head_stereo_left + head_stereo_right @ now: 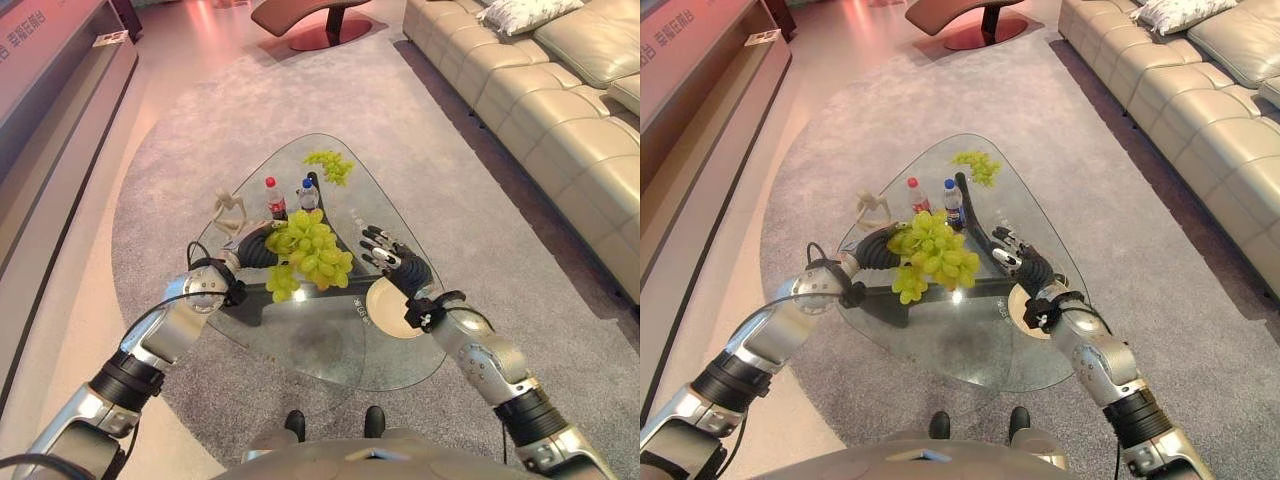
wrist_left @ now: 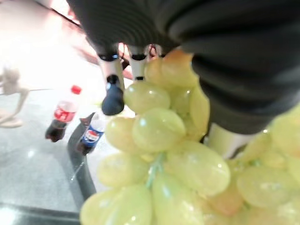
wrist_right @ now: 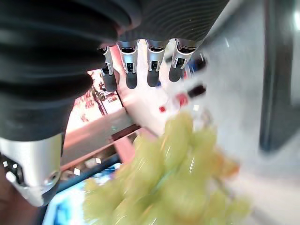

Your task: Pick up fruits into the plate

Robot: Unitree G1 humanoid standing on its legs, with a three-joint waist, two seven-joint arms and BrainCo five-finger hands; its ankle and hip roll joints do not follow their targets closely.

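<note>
Hanging from the left robot hand (image 1: 258,246), the big grape bunch (image 1: 310,252) is lifted off the glass table (image 1: 300,345) and sits between the two hands, above the middle of the table top. The left wrist view shows the grapes (image 2: 164,154) pressed right against that hand's dark cover, with its fingers curled in over the top of the cluster, so I judge it to be clasped on the bunch near the stem end; the cluster's long axis runs downward from the grip, with a small side sprig drooping lowest toward the robot. The plate (image 1: 388,308), pale and round, lies on the table to the robot's right of the bunch and a little nearer the robot, partly under the right forearm. That is the relation the next move turns on: the grapes must travel rightward and slightly back toward the robot, then down, to land on the plate. The right robot hand (image 1: 385,252) hovers just beside the bunch on its right, fingers straight and spread, holding nothing; it is the nearer hand to the plate and partly stands over the path, so it may need to clear away or steady the cluster. A second, smaller grape bunch (image 1: 331,165) lies at the far end of the table, well apart from both hands, past two small bottles (image 1: 290,197) standing upright behind the held cluster.
</note>
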